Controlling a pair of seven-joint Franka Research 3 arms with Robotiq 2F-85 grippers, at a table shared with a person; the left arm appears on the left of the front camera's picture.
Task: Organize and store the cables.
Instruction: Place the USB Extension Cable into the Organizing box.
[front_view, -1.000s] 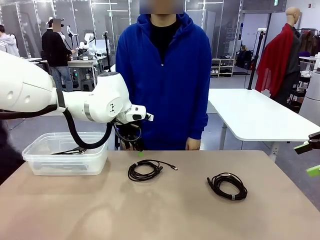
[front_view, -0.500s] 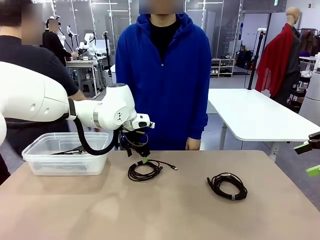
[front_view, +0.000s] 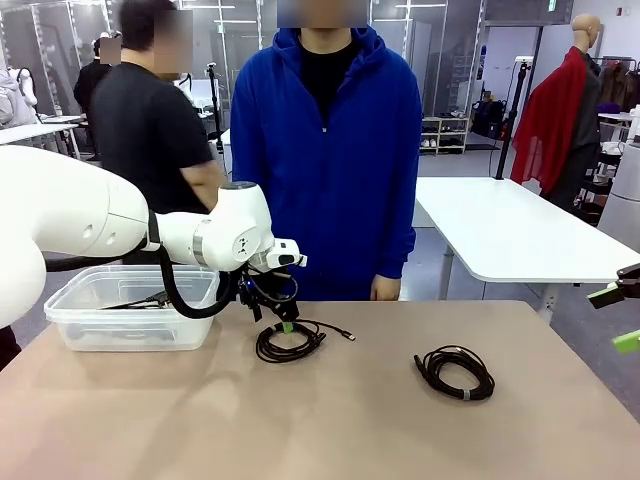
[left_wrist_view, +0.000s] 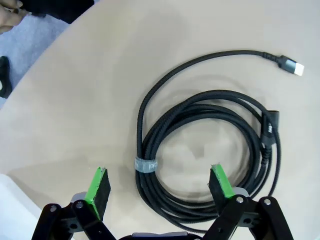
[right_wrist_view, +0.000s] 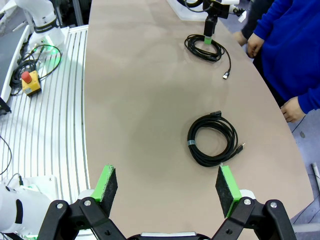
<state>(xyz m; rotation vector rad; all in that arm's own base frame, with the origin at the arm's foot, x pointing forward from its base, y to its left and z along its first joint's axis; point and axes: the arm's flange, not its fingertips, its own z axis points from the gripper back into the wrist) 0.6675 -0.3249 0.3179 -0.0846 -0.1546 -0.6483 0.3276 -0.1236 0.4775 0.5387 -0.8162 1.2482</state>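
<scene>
One coiled black cable (front_view: 290, 343) lies on the tan table (front_view: 330, 430) in front of the person. My left gripper (front_view: 283, 322) hangs just above its far edge, open, with nothing held. In the left wrist view that cable (left_wrist_view: 146, 165), bound by a grey band, lies between and beyond the open gripper (left_wrist_view: 160, 185). A second coiled cable (front_view: 455, 372) rests to the right. My right gripper (front_view: 618, 318) is open at the table's right edge, high above this cable (right_wrist_view: 191, 143) in its own view, gripper (right_wrist_view: 167, 187) empty. Another cable (front_view: 140, 300) lies inside the bin.
A clear plastic bin (front_view: 70, 325) stands at the table's far left. A person in a blue hoodie (front_view: 330, 150) stands at the far edge, hands (right_wrist_view: 247, 45) near the table. Another person in black (front_view: 160, 130) is behind the bin.
My left gripper has come down and slightly right, closer to the left cable. A person in black has walked in behind the bin. The right arm has not moved.
</scene>
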